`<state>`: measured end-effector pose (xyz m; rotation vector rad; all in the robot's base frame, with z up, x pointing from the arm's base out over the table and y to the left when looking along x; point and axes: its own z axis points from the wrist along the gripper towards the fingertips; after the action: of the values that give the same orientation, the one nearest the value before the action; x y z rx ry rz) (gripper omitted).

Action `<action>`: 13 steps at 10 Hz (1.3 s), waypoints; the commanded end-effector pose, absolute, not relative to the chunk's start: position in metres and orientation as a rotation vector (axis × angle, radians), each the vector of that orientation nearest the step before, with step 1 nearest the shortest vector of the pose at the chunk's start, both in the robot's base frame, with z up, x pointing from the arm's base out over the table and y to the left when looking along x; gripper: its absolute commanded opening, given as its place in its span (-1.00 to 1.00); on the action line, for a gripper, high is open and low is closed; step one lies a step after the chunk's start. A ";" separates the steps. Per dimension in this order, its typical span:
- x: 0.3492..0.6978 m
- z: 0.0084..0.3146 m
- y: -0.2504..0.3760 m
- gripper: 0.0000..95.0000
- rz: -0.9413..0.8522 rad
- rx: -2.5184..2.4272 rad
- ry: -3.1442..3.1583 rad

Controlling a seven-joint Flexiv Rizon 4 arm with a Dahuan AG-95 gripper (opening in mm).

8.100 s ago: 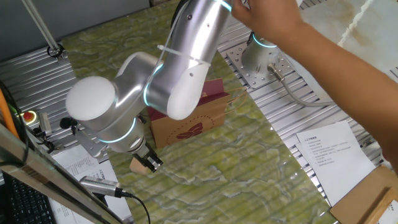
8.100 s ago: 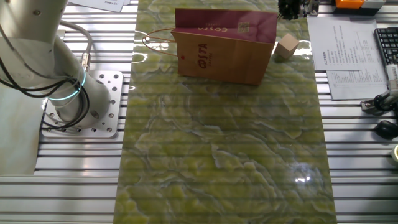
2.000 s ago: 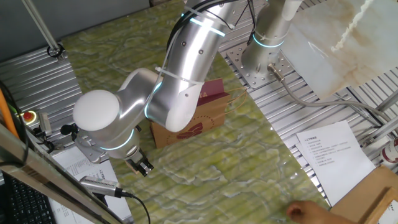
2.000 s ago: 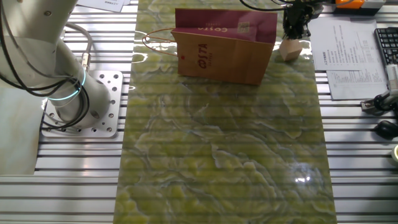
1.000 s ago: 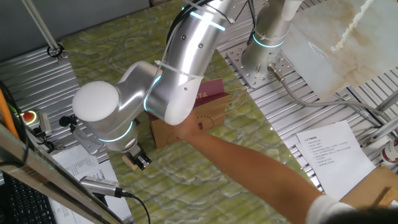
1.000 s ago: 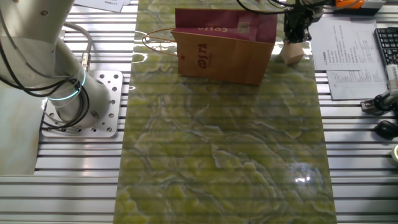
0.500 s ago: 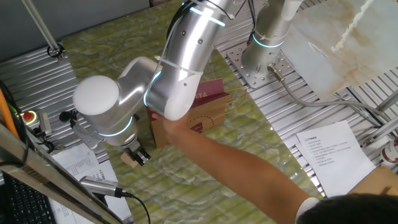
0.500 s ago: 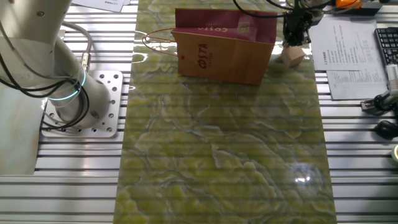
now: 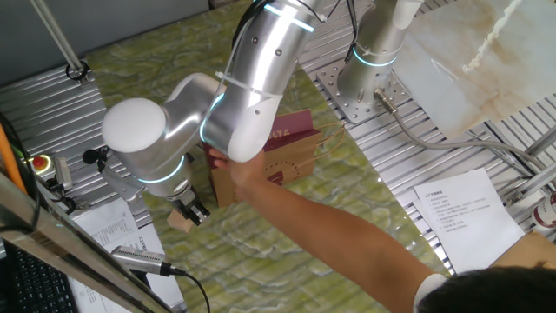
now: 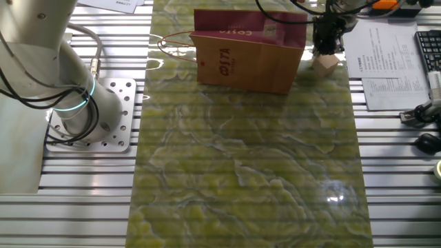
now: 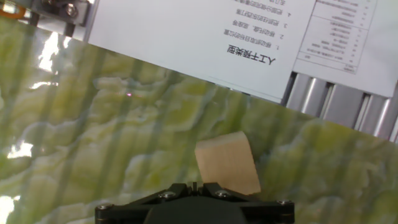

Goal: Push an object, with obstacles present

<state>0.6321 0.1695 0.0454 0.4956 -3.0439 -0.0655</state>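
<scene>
Wooden cube [image 11: 227,162], lying on green marbled desk [image 10: 241,158].
Jaws pressed together, tips held above the desk by cube's near edge; Costa paper bag [image 10: 249,51] just beside jaws.

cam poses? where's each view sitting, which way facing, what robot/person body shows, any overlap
One fixed view: high, beyond the keyboard edge of the table, facing the arm's base; arm fills it, pincer by the wooden cube, a person's forearm reaching to the paper bag.
The other fixed view: overhead above the green mat; base at left, pincer above the cube, bag.
Hand view: on the hand, looking down the closed fingertips at the cube and a printed sheet.
Shared: cube and mat everywhere; bag in both fixed views.
</scene>
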 end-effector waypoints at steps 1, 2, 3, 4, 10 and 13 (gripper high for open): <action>0.632 0.046 0.167 -1.00 -0.063 0.499 -3.045; 0.631 0.045 0.166 -1.00 -0.062 0.501 -3.046; 0.631 0.045 0.165 -1.00 -0.061 0.504 -3.047; 0.631 0.046 0.164 -1.00 -0.062 0.507 -3.049; 0.652 0.071 0.179 -1.00 -0.215 0.539 -3.091; 0.661 0.069 0.192 -1.00 -0.205 0.592 -3.114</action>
<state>0.6602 0.1923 0.0686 0.5874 -3.1143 -0.2077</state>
